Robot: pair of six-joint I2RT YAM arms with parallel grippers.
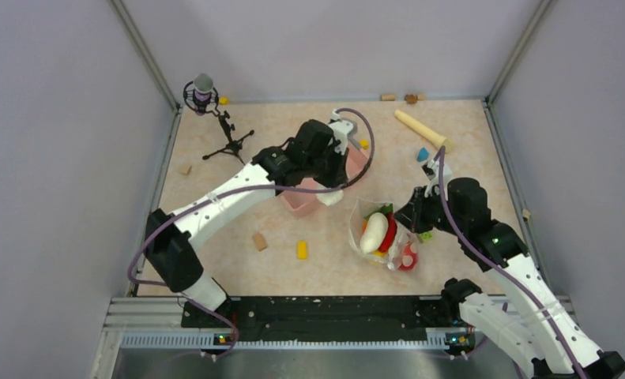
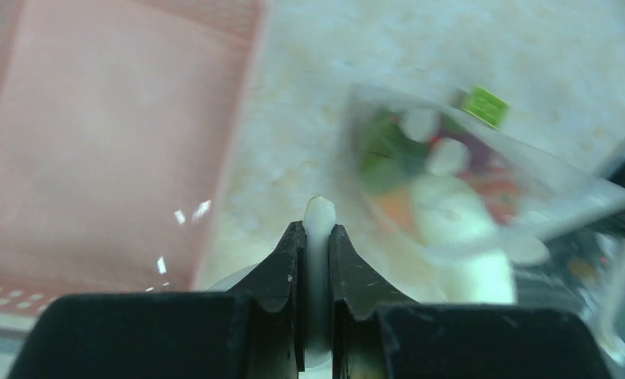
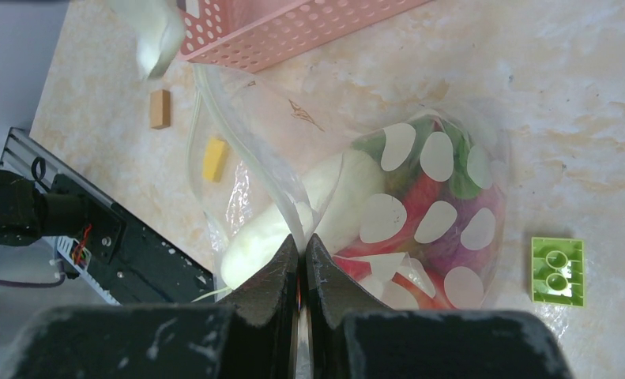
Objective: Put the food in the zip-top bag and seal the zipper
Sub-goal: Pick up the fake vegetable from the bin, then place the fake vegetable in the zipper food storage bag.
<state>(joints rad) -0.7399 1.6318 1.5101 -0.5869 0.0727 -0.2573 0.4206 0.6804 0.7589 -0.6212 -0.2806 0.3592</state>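
Left gripper (image 2: 317,237) was clamped tight on a white piece (image 2: 319,212), with the pink basket (image 2: 96,142) edge just left of it, the zip-top bag (image 2: 443,181) ahead-right and bare tabletop (image 2: 309,95) between. Right gripper (image 3: 301,246) pinched what looked like the bag's mouth edge, food (image 3: 325,197) inside.

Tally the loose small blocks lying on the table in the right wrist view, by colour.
tan block: 1
yellow block: 1
green block: 1
Total: 3
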